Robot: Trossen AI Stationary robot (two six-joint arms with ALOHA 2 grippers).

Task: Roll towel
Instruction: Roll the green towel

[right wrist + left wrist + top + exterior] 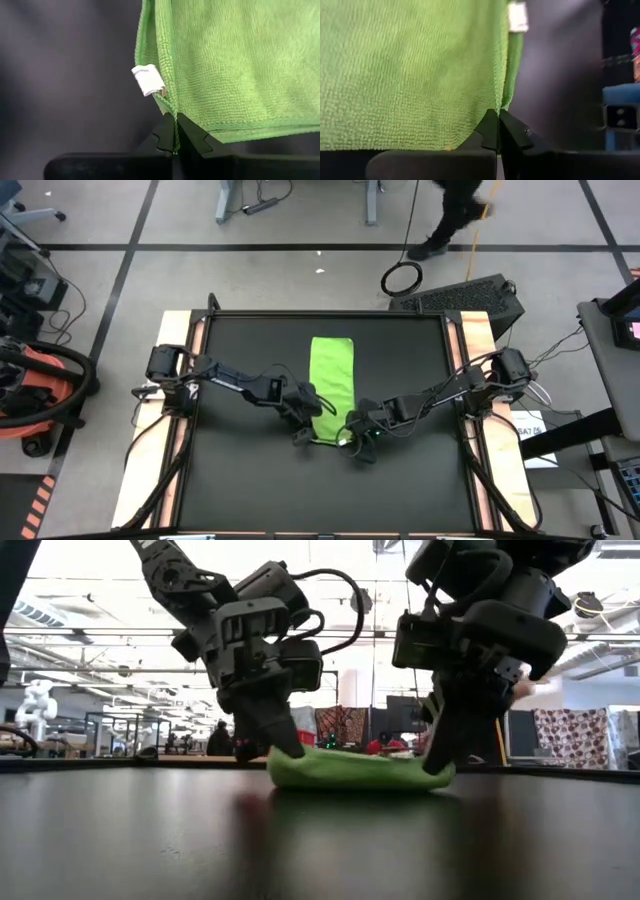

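The towel (332,380) is a lime-green strip lying lengthwise on the black table mat (240,480), running from far to near. A white tag (148,80) sits on its near short edge. My left gripper (308,430) is shut at the towel's near left corner. My right gripper (350,438) is shut at its near right corner, close to the tag. In the low view the towel's near end (350,770) forms a low hump between the left gripper (285,745) and the right gripper (440,762). My left gripper pinches the towel's near left corner (496,106) between its two fingers. It comes slanting down from the table's left. The rest of the towel lies flat on the mat beyond the fingers. My right gripper pinches the near right corner (173,111) between its two fingers, just beside the tag. It comes slanting down from the table's right. Two layers show at the edge (220,127) there. The corner stays low at the mat.
Light wooden strips (175,440) run along the mat's left and right sides. Bare mat lies near and on both sides of the towel. Beyond the table are an orange vacuum (40,395), a black case (460,298) and a person walking (455,215).
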